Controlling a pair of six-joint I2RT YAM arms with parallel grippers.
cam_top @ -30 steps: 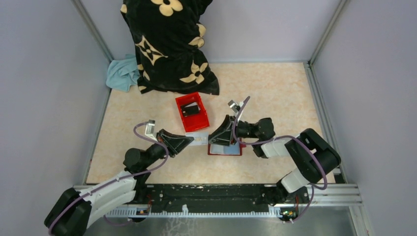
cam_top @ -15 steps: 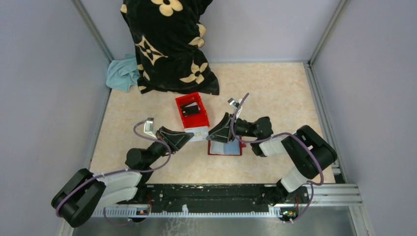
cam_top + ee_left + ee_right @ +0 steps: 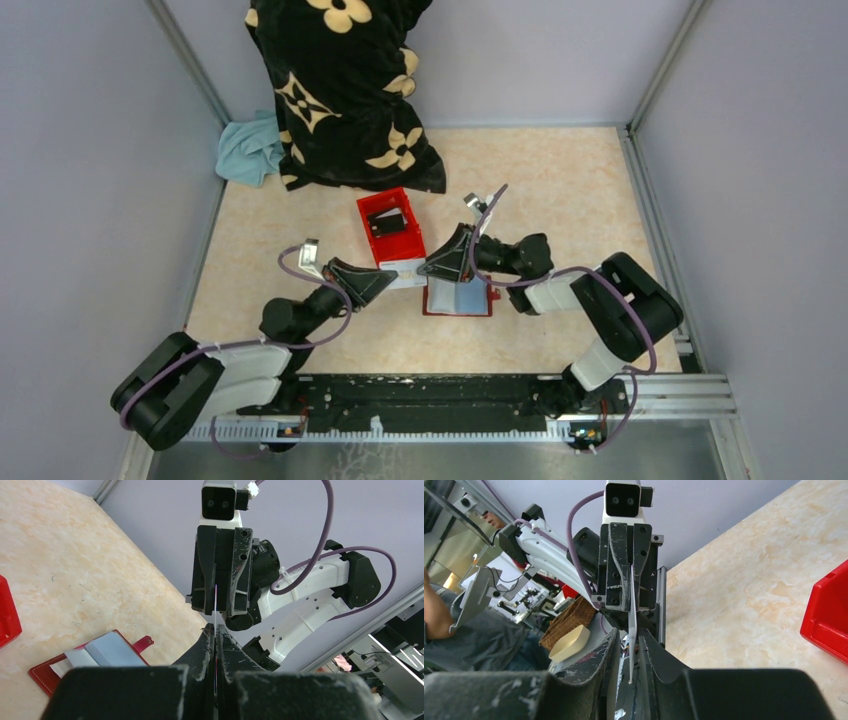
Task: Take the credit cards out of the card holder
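Observation:
The dark red card holder (image 3: 458,313) lies open on the table, with pale blue-grey cards (image 3: 456,298) showing inside it. It also shows in the left wrist view (image 3: 47,672), with those cards (image 3: 107,650). My left gripper (image 3: 390,278) is shut on one credit card (image 3: 408,272), held flat above the table; the wrist views show it edge-on (image 3: 215,602) (image 3: 632,610). My right gripper (image 3: 434,268) faces the left one from just beyond the holder. Its jaws stand slightly apart, with the card's free end between them (image 3: 630,637).
A bright red open box (image 3: 391,228) with a dark item inside stands just behind the grippers. A black floral blanket (image 3: 340,90) and a teal cloth (image 3: 248,150) lie at the back left. Metal frame rails border the table.
My right gripper has moved off the card holder, away, onto the free end of the card. The holder's inner cards now show more. The left arm shifted slightly.

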